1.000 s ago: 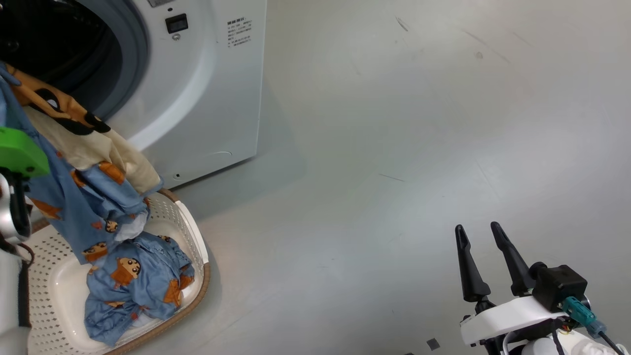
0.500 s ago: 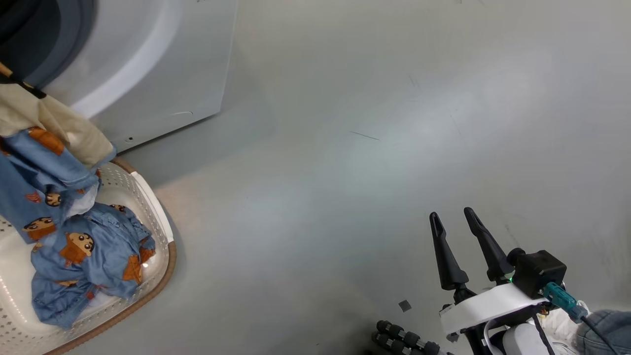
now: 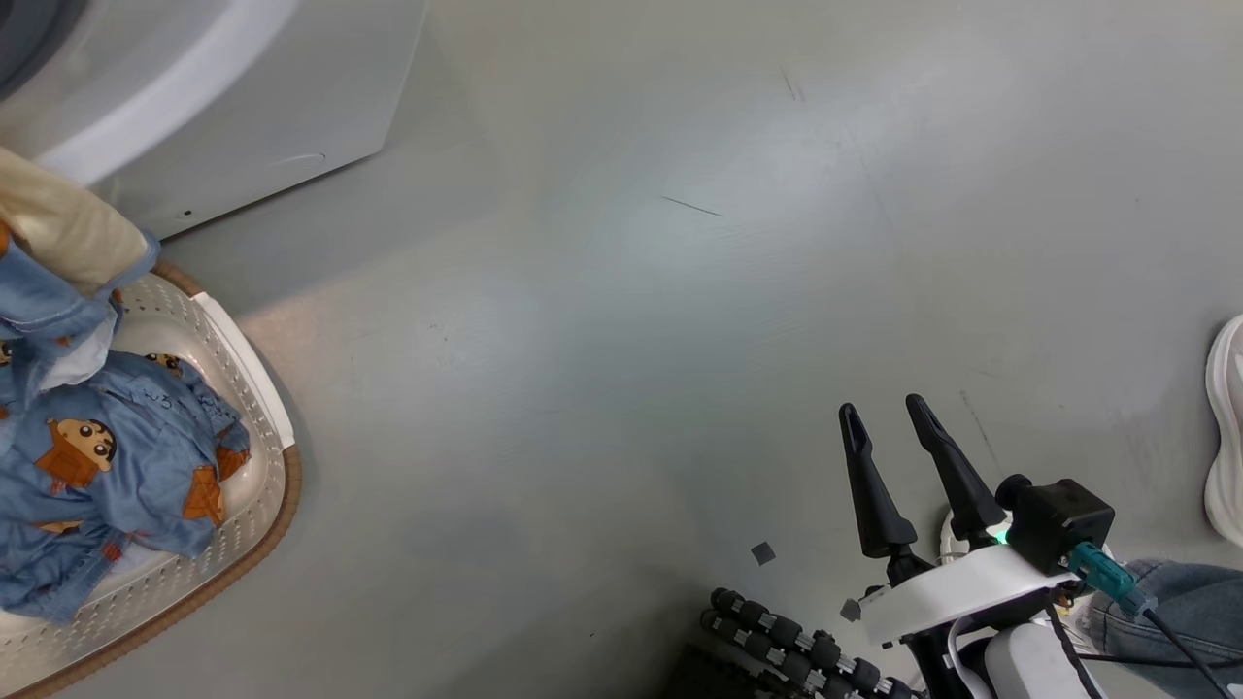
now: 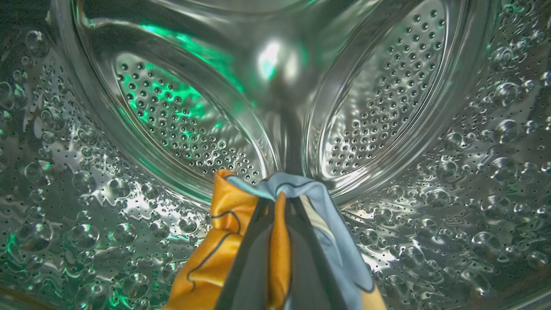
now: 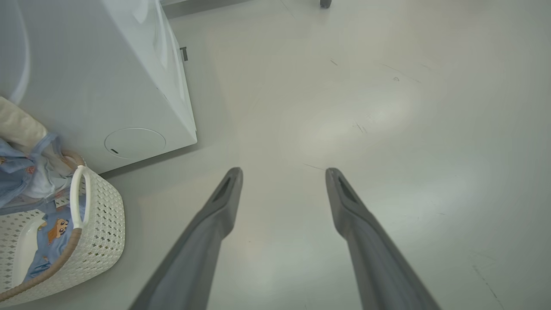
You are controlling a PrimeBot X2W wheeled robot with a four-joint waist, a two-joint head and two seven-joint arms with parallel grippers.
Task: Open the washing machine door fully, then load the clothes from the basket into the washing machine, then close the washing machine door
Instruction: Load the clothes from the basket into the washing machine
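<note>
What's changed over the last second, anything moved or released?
The head camera swung: the washing machine and basket slid up-left in frame, and a person's shoe entered. Nothing was let go: left gripper stays shut on the orange-and-blue garment in the drum; right gripper stays open.

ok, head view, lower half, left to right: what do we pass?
clothes → right rim of the basket → black roller wheel → right claw, open → white shoe at the edge. The washing machine is left out because it is in the upper half.

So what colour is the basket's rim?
The basket rim is brown, clearest in the head view.
</note>
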